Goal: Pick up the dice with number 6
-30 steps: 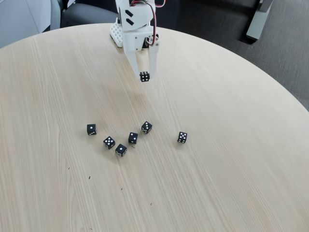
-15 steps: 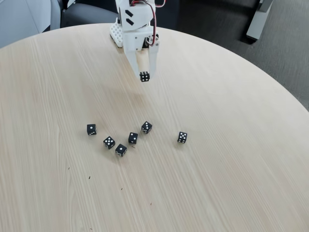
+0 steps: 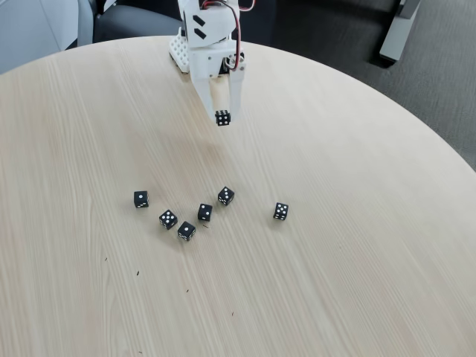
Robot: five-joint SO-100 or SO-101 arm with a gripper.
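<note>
In the fixed view my white gripper (image 3: 222, 117) hangs above the far middle of the round table, fingers pointing down and shut on a tiny black die with white pips (image 3: 222, 117). The die is lifted clear of the tabletop, with a faint shadow below it. Its visible face shows several pips, too small to count surely, so I cannot confirm it is the dice with number 6.
Several other black dice lie on the light wood table (image 3: 335, 245): one at the left (image 3: 140, 198), a cluster in the middle (image 3: 187, 230), and one at the right (image 3: 280, 211). The arm's white base (image 3: 180, 52) stands at the table's far edge.
</note>
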